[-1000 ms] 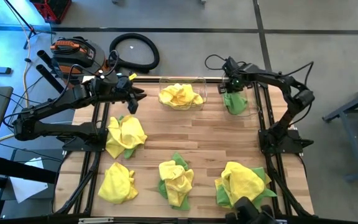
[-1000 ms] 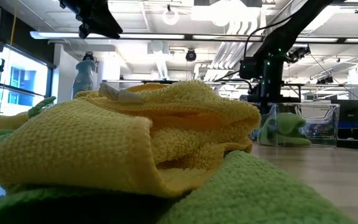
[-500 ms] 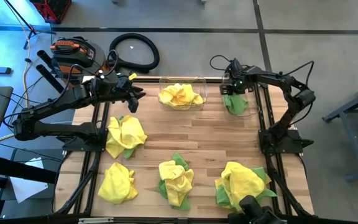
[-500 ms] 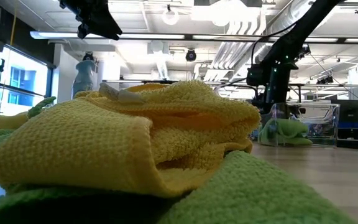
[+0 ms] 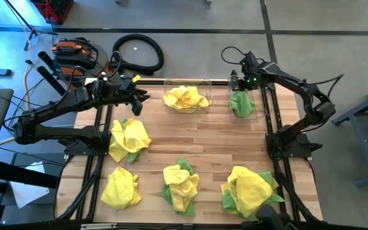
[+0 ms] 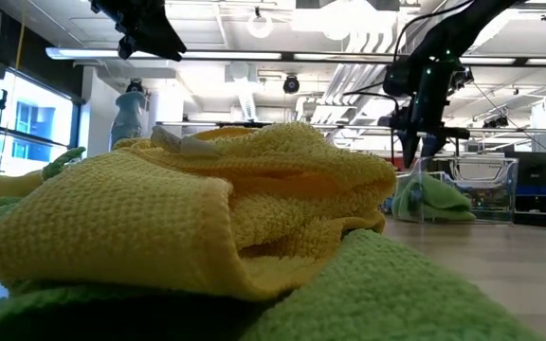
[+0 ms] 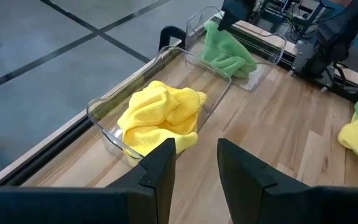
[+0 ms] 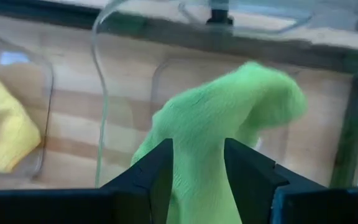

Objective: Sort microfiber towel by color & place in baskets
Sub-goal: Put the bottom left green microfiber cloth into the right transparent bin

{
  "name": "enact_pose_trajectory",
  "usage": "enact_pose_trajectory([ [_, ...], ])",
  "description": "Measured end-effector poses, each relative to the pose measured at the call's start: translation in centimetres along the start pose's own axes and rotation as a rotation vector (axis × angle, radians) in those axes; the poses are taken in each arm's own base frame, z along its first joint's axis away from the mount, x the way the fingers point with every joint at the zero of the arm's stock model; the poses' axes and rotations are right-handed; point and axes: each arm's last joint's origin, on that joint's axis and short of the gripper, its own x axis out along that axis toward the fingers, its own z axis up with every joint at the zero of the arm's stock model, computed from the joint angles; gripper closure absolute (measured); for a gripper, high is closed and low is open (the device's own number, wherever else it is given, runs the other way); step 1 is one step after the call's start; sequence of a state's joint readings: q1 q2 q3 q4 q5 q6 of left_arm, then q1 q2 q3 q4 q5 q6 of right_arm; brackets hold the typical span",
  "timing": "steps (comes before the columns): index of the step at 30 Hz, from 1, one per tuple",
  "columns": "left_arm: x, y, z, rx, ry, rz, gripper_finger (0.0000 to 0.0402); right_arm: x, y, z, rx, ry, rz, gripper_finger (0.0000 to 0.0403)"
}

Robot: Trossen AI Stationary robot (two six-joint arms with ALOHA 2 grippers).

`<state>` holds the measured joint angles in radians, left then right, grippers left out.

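Note:
Two clear baskets stand at the table's far edge. The wider basket (image 5: 207, 84) holds yellow towels (image 5: 185, 98). The narrower basket (image 6: 486, 189) holds a green towel (image 5: 241, 104), which lies crumpled on the basket's floor (image 6: 430, 197). My right gripper (image 6: 414, 144) hangs open just above this towel, fingers pointing down, and touches nothing; in its wrist view the towel (image 8: 229, 106) shows beyond the fingers. My left gripper (image 5: 139, 97) waits open in the air over the table's far left, facing the wider basket (image 7: 104, 118).
Several piles of yellow and green towels lie on the wood: one at the left (image 5: 128, 139) and three along the near edge (image 5: 120, 187), (image 5: 181, 186), (image 5: 248, 188). The pile closest to the low camera (image 6: 207, 208) blocks much of that view. Bare wood lies in the middle.
My right gripper has risen straight out of the narrower basket and now stands clear above it. The green towel has stayed behind in the basket.

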<state>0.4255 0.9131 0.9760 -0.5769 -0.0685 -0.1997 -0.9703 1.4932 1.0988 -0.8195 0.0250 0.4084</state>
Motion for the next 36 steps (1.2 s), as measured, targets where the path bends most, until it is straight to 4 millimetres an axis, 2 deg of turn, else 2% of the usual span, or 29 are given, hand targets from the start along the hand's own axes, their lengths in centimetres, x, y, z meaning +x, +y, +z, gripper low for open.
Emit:
enact_pose_trajectory([
  [4, 0.0, 0.0, 0.0, -0.009, 0.0, 0.0, 0.0296, 0.8, 0.0, -0.1, 0.001, 0.026, -0.034, 0.0305],
  [10, 0.0, 0.0, 0.0, -0.025, 0.0, 0.0, 0.0296, 3.4, 0.1, 0.0, -0.029, 0.109, -0.077, 0.0391],
  [17, 0.0, 0.0, 0.0, -0.035, 0.001, -0.006, 0.0296, 6.7, 0.0, 0.1, -0.028, 0.183, -0.111, 0.0382],
  [22, 0.0, 0.0, 0.0, -0.051, 0.001, -0.006, 0.0296, 8.2, -0.1, -0.1, -0.047, 0.229, -0.125, 0.0398],
  [28, 0.0, 0.0, 0.0, -0.052, 0.002, -0.006, 0.0296, 7.0, -0.1, 0.0, -0.067, 0.202, -0.108, 0.0397],
  [36, 0.0, 0.0, 0.0, -0.031, 0.001, -0.006, 0.0296, 2.4, -0.2, -0.1, -0.072, 0.11, -0.057, 0.0397],
])
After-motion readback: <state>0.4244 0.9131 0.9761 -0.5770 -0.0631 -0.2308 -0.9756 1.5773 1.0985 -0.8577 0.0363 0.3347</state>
